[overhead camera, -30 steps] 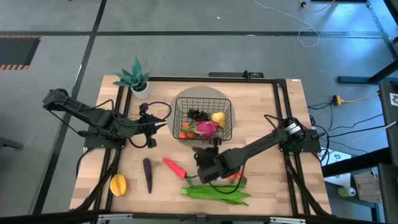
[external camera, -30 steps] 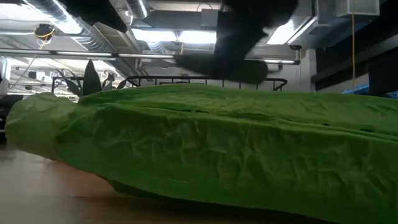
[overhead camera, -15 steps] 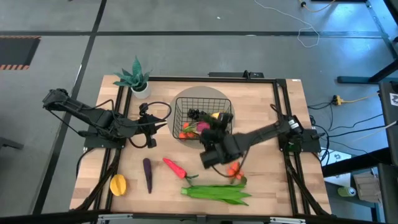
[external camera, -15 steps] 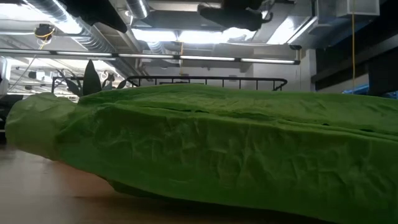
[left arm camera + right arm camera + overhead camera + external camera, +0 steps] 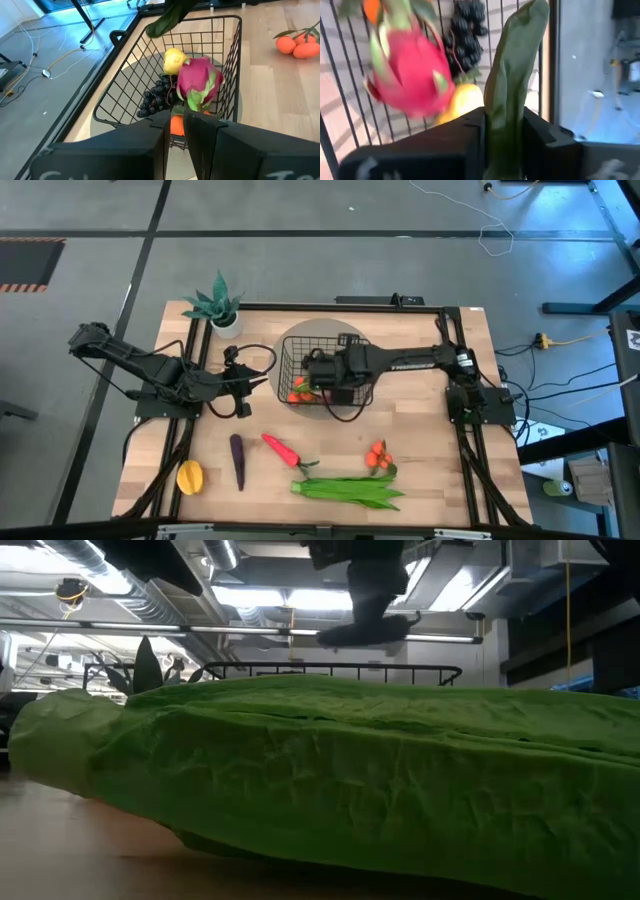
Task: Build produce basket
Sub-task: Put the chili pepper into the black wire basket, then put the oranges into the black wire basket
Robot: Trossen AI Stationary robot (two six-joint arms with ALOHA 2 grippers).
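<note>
The black wire basket [image 5: 365, 350] stands mid-table and holds a pink dragon fruit [image 5: 197, 82], a lemon [image 5: 172, 60], dark grapes [image 5: 155, 97] and orange tomatoes [image 5: 298, 393]. My right gripper [image 5: 320, 375] hangs over the basket, shut on a green cucumber [image 5: 512, 75]. My left gripper [image 5: 175, 135] waits left of the basket, shut, with nothing between its fingers. On the near half of the table lie an eggplant [image 5: 237, 462], a red pepper [image 5: 280, 448], a mango [image 5: 190, 477], tomatoes [image 5: 378, 456] and the long green leafy bundle [image 5: 350, 490]. My right gripper pinches the cucumber's sides [image 5: 506, 125] between its two fingers. The fingers slant down from the table's right, and the cucumber runs on past them. It is lifted clear and tilted, its free end [image 5: 154, 29] above the basket's far rim.
A teal potted plant [image 5: 218, 305] stands at the far left corner. A black frame [image 5: 447, 340] borders the table. In the low view the leafy bundle [image 5: 350, 780] fills most of the picture. Bare wood lies right of the basket.
My right gripper has gone from beside the leafy bundle near the front edge up and toward the far edge, to above the basket, tipping further downward. It carries the cucumber, now lifted clear of the table. The left arm has kept still.
</note>
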